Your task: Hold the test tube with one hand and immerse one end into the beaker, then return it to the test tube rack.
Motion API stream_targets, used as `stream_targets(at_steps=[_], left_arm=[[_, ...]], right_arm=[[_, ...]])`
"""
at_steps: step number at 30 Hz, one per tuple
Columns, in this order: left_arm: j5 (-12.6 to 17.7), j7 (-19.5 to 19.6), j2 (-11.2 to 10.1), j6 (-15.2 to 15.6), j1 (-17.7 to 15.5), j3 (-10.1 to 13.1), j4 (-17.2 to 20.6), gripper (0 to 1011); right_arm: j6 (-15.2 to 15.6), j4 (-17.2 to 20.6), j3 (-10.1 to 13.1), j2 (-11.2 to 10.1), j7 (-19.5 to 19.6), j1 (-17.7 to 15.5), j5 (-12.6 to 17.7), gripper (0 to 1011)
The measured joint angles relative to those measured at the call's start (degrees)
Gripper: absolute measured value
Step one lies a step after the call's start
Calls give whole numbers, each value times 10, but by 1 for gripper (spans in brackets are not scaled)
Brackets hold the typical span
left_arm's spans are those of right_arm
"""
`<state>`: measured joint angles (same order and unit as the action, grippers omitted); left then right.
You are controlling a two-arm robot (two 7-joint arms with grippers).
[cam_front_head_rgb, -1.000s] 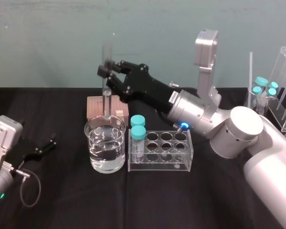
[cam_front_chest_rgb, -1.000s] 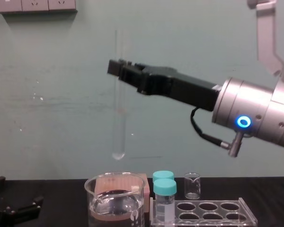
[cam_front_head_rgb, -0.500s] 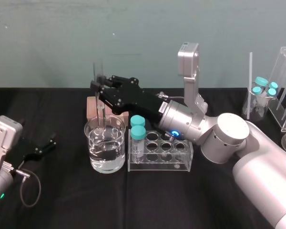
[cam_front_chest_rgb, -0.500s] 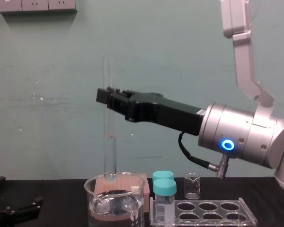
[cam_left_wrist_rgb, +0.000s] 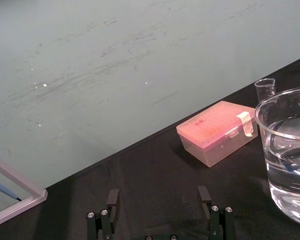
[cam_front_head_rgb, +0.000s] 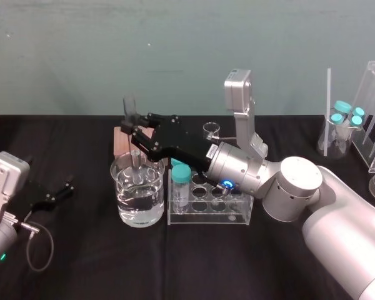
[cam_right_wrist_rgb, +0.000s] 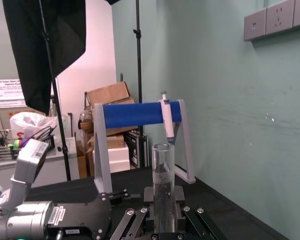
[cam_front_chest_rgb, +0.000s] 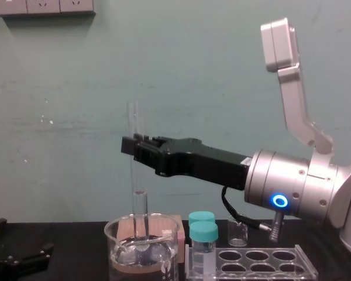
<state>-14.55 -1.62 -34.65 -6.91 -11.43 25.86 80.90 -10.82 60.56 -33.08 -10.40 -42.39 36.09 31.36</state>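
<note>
The test tube [cam_front_head_rgb: 130,111] hangs upright with my right gripper [cam_front_head_rgb: 132,126] shut on its upper part. Its rounded lower end sits inside the beaker [cam_front_head_rgb: 128,212], at or just under the water surface. The chest view shows the test tube [cam_front_chest_rgb: 136,175] running down from the right gripper [cam_front_chest_rgb: 129,146] into the beaker [cam_front_chest_rgb: 113,234]. In the right wrist view the test tube [cam_right_wrist_rgb: 163,165] stands between the fingers. Just right of the beaker stands the test tube rack [cam_front_head_rgb: 206,219]. My left gripper [cam_front_head_rgb: 64,189] rests open at the table's left.
Two teal-capped vials [cam_front_head_rgb: 181,181] stand in the rack's left holes, close under my right arm. A pink box [cam_front_head_rgb: 118,140] lies behind the beaker, and a tiny beaker [cam_front_head_rgb: 211,131] is farther back. More vials and a clear stand [cam_front_head_rgb: 347,119] occupy the back right.
My right gripper has come down and slightly left with the test tube. The tube's lower end, earlier well above the beaker, now sits inside it. The left arm has not moved.
</note>
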Motion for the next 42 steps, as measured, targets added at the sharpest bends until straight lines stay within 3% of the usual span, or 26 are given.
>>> stream_targets(at_steps=[17,42], left_arm=[[0,0,0,0,0,0,0,1000],[0,0,0,0,0,0,0,1000]], right_arm=[[3,-40,0,10,1,6,-16,224],[15,-44,3,9,-1,1,-21,224]])
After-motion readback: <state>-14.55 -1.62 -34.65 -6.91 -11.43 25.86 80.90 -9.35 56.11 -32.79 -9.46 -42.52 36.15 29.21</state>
